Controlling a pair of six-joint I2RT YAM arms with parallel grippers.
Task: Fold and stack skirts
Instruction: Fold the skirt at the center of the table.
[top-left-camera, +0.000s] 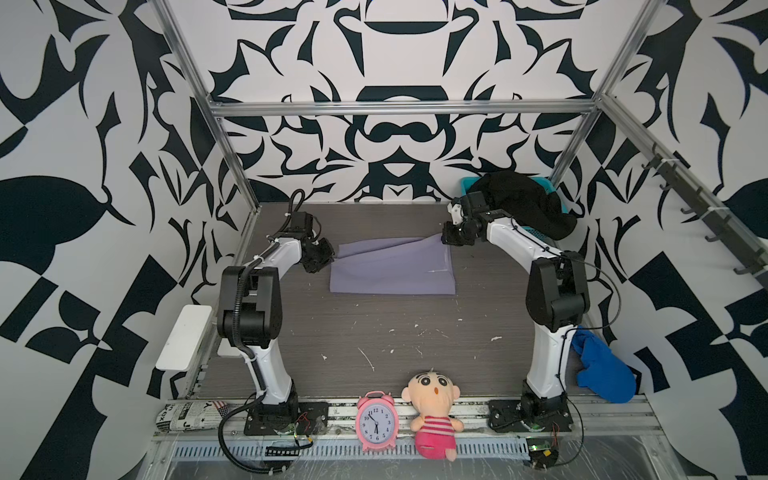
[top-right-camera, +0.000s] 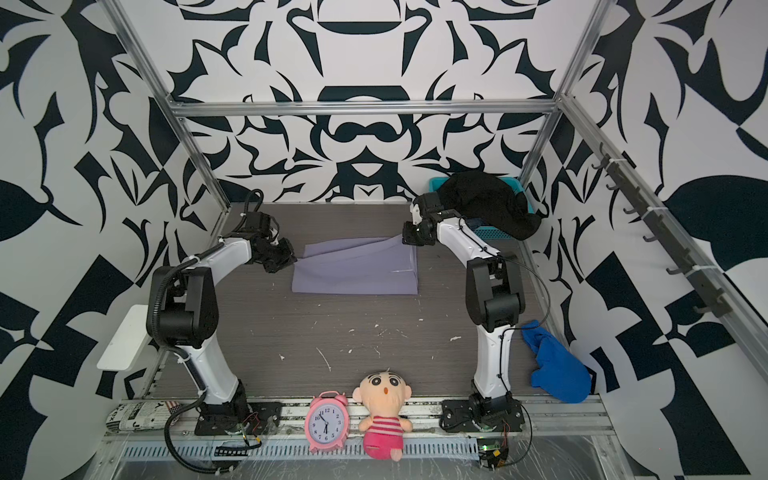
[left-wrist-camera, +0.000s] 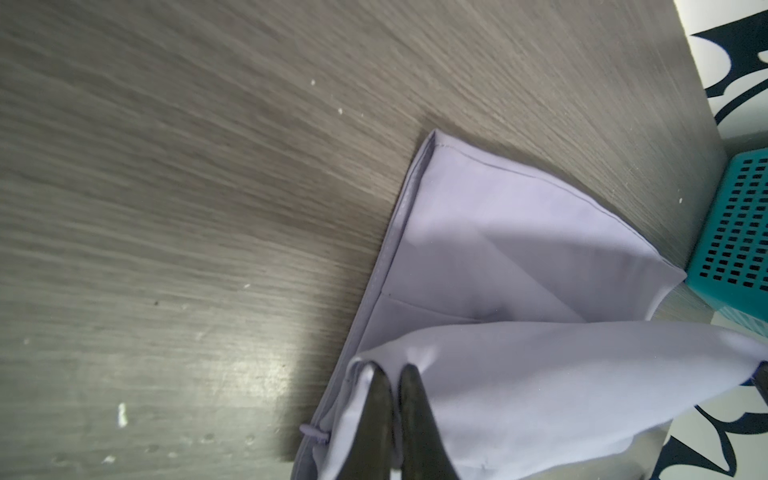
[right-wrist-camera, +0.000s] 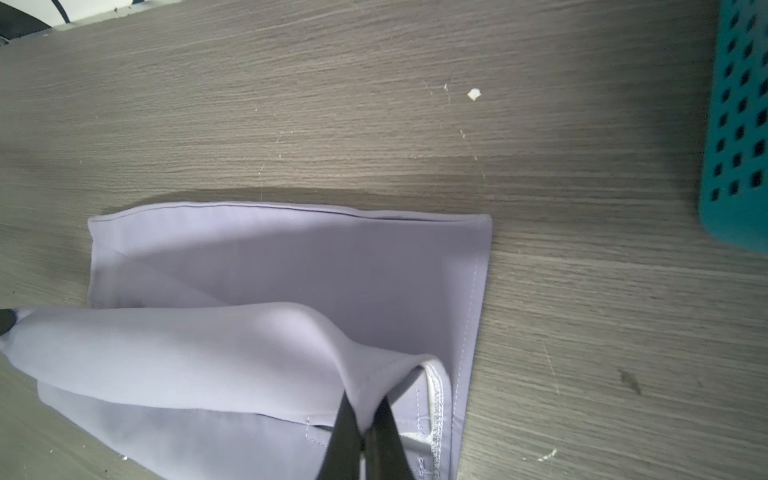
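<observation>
While the plain lavender-purple cloth skirt is lying on the grey wood-grain table, the left gripper and right gripper are each clamping one raised far corner.

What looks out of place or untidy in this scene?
The plain black cloth garment hangs crumpled over the rim of the teal plastic mesh basket, half spilling out. A bright royal-blue cloth lies bunched beside the right arm. The lavender-purple cloth skirt is simply mid-fold.
</observation>
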